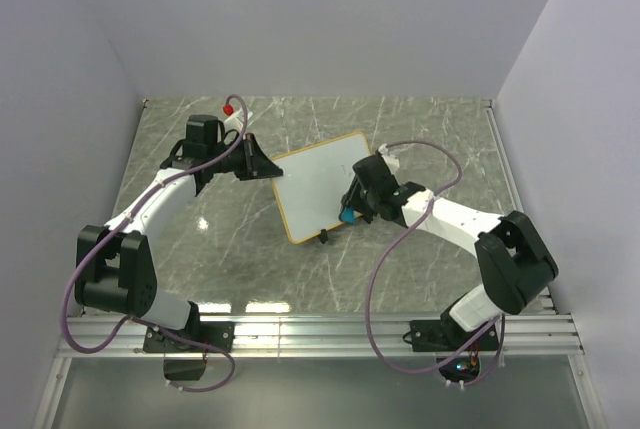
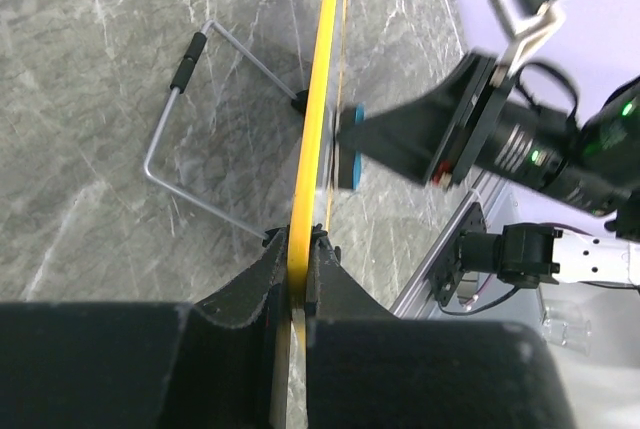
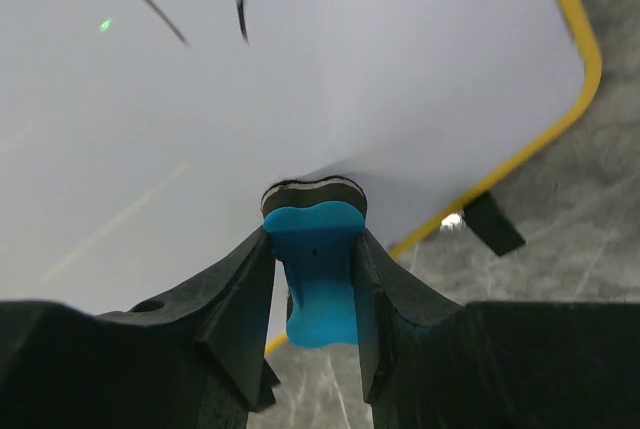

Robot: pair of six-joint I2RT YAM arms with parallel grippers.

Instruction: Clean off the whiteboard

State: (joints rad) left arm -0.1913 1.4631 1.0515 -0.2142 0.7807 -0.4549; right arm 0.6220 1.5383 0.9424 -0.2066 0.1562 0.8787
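Note:
The whiteboard [image 1: 320, 185], white with a yellow-tan frame, stands tilted on the marble table at the centre. My left gripper [image 1: 268, 166] is shut on its left frame edge [image 2: 300, 249], seen edge-on in the left wrist view. My right gripper [image 1: 348, 211] is shut on a small blue eraser [image 3: 318, 259], whose dark felt pad presses on the board's white face [image 3: 300, 79] near its lower right corner. Two short black strokes [image 3: 150, 4] remain on the board at the upper left of the right wrist view. The eraser also shows in the left wrist view [image 2: 346, 159].
The board's wire stand [image 2: 180, 139] with black feet rests on the table behind it. A red tip shows on my left arm's wrist, by its cable. Aluminium rails [image 1: 320, 334] run along the near table edge.

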